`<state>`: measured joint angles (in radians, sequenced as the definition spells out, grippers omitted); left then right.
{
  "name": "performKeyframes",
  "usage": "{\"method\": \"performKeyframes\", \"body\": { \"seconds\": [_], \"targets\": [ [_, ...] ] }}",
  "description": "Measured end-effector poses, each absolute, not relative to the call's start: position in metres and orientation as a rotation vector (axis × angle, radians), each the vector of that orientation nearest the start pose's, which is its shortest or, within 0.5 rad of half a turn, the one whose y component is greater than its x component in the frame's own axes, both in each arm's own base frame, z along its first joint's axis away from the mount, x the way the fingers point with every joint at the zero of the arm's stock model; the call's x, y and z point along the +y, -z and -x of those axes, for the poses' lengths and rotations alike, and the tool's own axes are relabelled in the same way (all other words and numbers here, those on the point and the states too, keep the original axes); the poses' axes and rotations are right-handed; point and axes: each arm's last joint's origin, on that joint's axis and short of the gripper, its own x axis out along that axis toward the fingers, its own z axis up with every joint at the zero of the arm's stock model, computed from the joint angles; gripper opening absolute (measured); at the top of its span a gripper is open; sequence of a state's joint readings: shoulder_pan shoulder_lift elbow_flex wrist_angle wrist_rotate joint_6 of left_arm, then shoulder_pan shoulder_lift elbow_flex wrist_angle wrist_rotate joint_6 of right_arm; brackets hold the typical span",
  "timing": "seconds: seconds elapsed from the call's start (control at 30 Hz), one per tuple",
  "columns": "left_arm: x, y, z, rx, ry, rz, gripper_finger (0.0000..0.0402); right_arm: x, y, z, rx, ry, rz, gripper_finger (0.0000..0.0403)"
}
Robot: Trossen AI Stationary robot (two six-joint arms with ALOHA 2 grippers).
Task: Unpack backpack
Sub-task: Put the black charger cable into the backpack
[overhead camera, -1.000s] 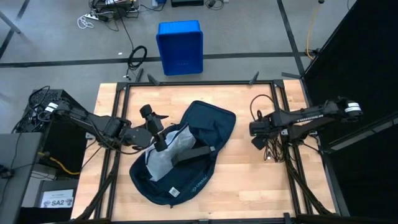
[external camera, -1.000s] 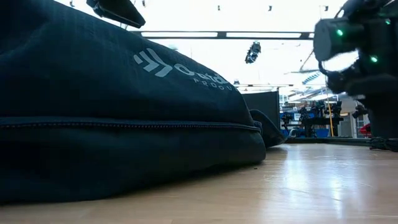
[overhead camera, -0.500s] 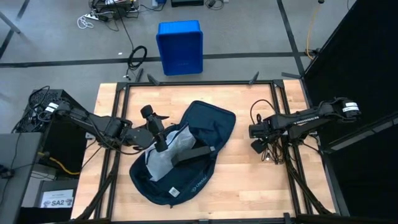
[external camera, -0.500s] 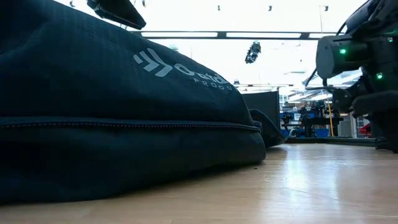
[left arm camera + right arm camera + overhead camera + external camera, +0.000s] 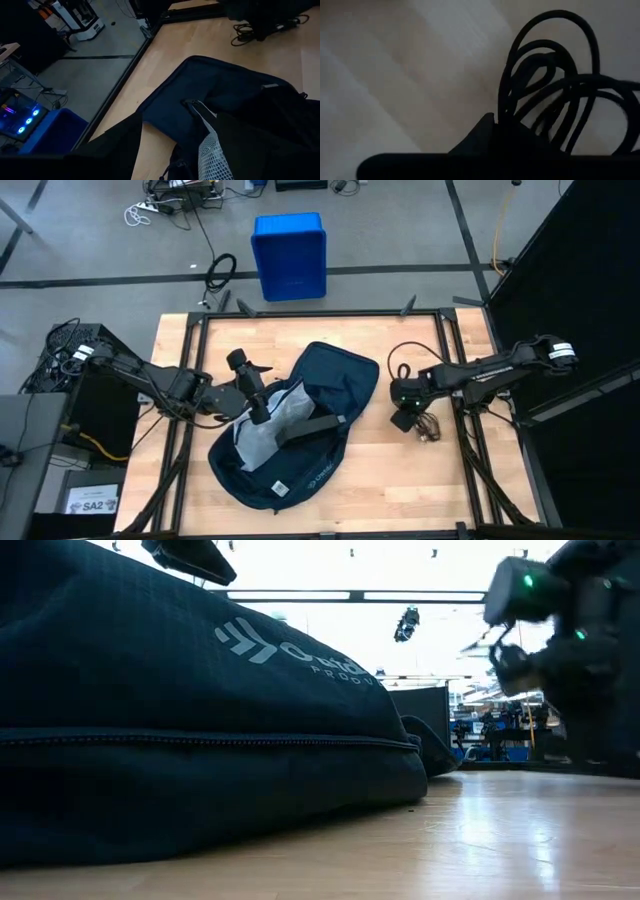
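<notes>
With our right gripper (image 5: 400,394) closed on a black cable (image 5: 555,80) beside the backpack (image 5: 300,430), we move fast, low over the table, left fingers (image 5: 262,416) open at its mouth.

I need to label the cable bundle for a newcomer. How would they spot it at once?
On the wooden table, look right of the navy backpack. The right gripper is shut on the coiled black cable, the only looped cord lying on the tabletop.
</notes>
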<state>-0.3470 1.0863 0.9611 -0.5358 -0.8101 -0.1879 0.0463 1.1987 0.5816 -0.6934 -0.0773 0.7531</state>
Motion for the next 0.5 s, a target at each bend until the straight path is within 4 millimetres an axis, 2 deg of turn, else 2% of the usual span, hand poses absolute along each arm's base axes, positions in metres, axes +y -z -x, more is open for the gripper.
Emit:
{"method": "performKeyframes", "body": {
  "seconds": [0.07,0.2,0.37,0.47,0.5],
  "targets": [
    [-0.054,-0.312,-0.211,0.513,-0.494,-0.185,0.0229,0.011,-0.182,-0.194,1.228,0.357,-0.624,0.0003],
    [-0.054,-0.312,-0.211,0.512,-0.494,-0.185,0.0229,0.013,-0.238,-0.222,1.013,0.244,-0.484,0.0002],
    [-0.054,-0.313,-0.211,0.505,-0.494,-0.18,0.0229,0.022,-0.31,-0.255,0.57,0.006,-0.268,0.0001],
    [-0.054,-0.313,-0.212,0.499,-0.494,-0.177,0.0229,0.03,-0.337,-0.272,0.326,-0.16,-0.168,0.0001],
    [-0.054,-0.313,-0.212,0.497,-0.494,-0.176,0.0229,0.032,-0.341,-0.278,0.279,-0.201,-0.146,0.0001]
  ]
}}
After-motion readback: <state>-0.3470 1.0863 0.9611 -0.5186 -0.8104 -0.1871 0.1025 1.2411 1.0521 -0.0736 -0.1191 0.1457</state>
